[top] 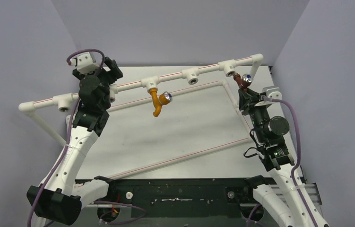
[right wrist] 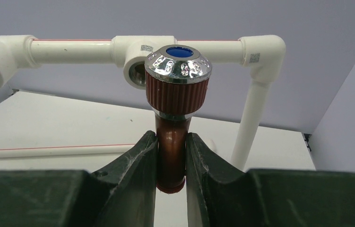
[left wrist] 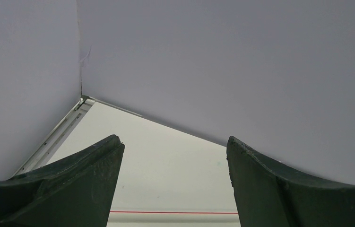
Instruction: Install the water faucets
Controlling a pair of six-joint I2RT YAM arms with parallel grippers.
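Gripper on the right (right wrist: 171, 142) clamps the red-brown faucet (right wrist: 177, 94) by its spout, likely to seat it in the socket (right wrist: 135, 71); left gripper (left wrist: 175, 146) stands open.

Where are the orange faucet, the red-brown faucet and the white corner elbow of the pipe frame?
orange faucet (top: 155, 101), top view, on its bent body.
red-brown faucet (right wrist: 177, 97), right wrist view, on its ribbed collar.
white corner elbow (right wrist: 265, 49), right wrist view, on its outer bend.
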